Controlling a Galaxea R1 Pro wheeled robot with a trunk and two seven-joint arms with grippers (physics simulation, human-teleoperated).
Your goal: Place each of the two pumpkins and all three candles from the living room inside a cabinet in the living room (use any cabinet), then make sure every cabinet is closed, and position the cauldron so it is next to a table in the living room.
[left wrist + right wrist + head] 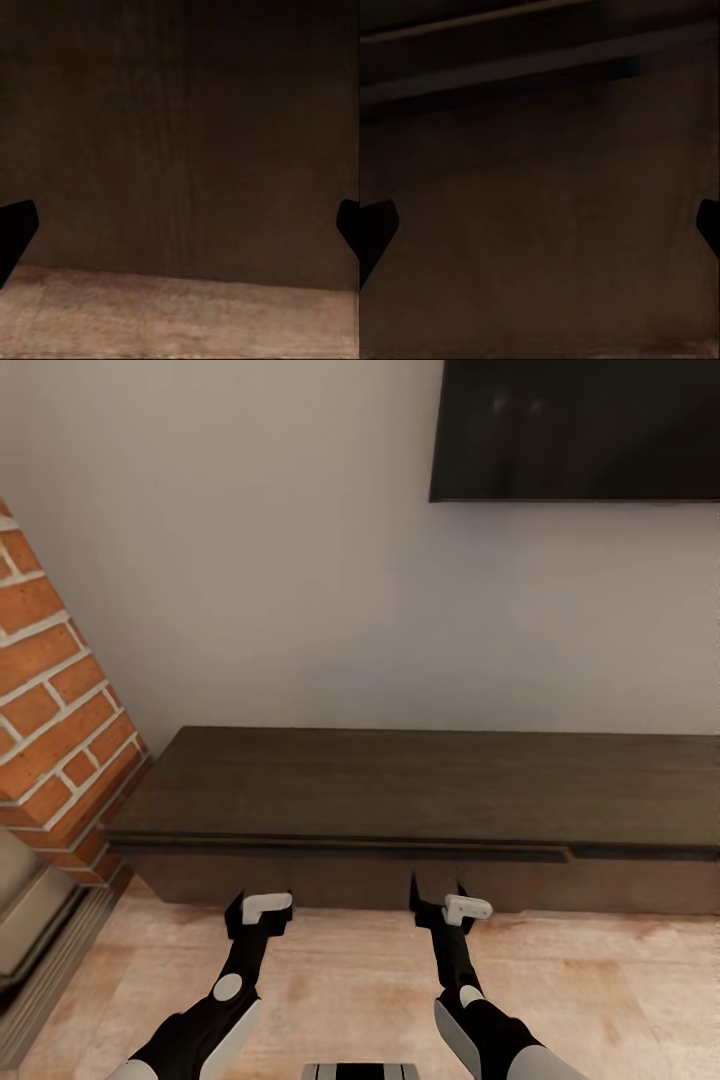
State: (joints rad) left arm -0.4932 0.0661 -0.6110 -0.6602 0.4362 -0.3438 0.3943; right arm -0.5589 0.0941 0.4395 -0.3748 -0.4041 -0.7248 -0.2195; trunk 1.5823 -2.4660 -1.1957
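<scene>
1. The cabinet (420, 790) is right in front of me, low and long by the wall, with its drawer fronts looking shut.
2. To open a drawer well, I think I should hook the top edge and pull straight back — slowly.
3. My left gripper (258, 916) is spread wide and holds nothing.
4. My right gripper (440, 903) is wide apart too — empty, close to the drawer front.

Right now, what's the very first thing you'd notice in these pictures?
The long dark-brown cabinet stretching along the pale wall, its front looking closed. Both robot hands, left hand and right hand, hang open just before its front, above the wooden floor. A red brick wall stands at the left, a black TV above.
</scene>
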